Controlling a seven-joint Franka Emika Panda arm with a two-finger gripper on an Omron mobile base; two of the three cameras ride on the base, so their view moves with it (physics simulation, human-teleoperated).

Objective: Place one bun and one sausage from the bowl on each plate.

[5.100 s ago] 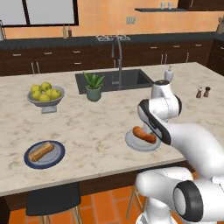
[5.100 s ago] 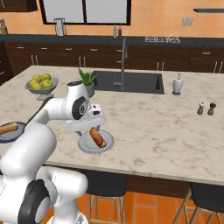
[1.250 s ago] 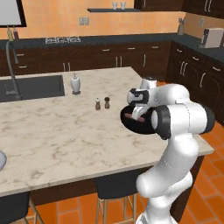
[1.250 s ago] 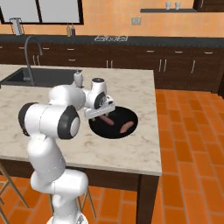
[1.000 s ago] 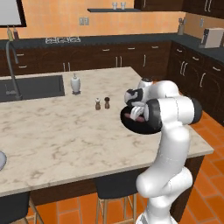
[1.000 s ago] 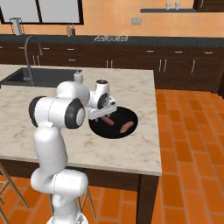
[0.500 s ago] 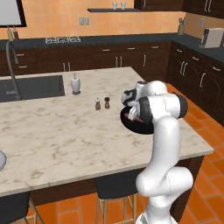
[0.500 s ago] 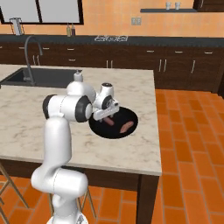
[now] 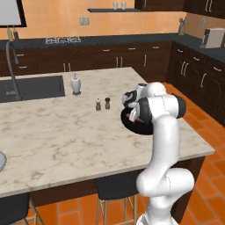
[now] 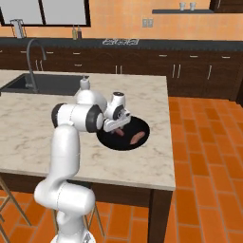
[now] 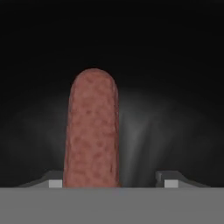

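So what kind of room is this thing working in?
A kitchen, rendered rather than real: a marble-look island counter with a sink and faucet, and dark cabinets along the back wall.

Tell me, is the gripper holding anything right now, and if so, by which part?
Cannot be told for sure. The gripper is down in the black bowl with a sausage between its fingertips, near one end, touching one fingertip; a gap remains at the other.

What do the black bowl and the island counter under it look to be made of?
The bowl: black with a dull sheen, perhaps glazed ceramic or plastic; soft pale highlights spread across its floor around the sausage in the hand view. The counter: cream with brown veining and a smooth, flat face, which reads as polished marble or similar stone. A render cannot settle either.
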